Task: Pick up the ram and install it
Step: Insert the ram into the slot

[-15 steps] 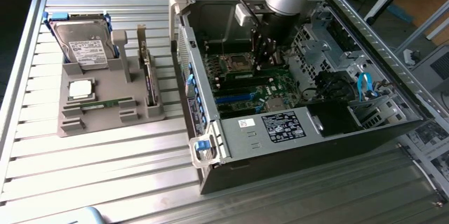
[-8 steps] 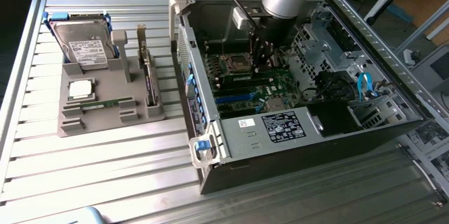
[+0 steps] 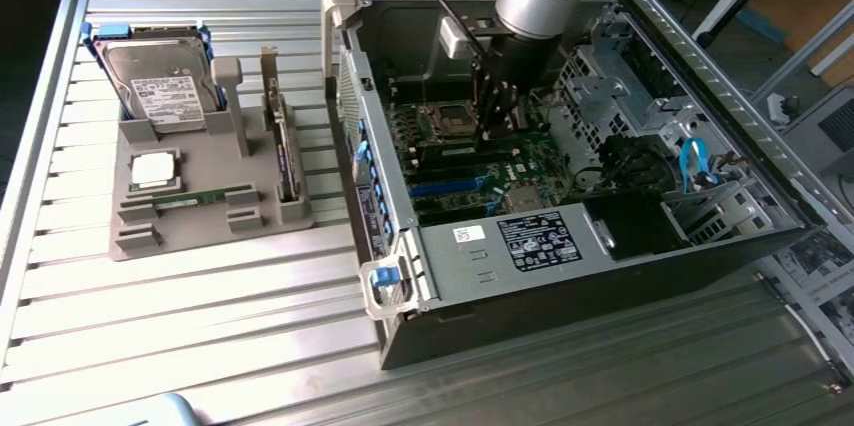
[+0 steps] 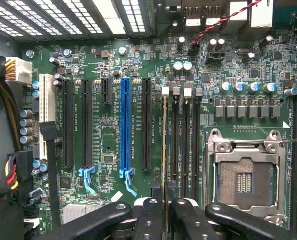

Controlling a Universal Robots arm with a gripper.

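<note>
Black two-finger gripper pinched nearly closed on the thin green ram stick, edge-on over the black memory slot — install step; needs straight seating, I'd guess.

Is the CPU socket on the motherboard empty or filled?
Empty. In the wrist view the CPU socket shows bare contacts inside its metal frame, with no chip seated.

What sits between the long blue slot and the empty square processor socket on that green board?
In the wrist view, a black slot and the memory slots, with the ram held edge-on there.
</note>
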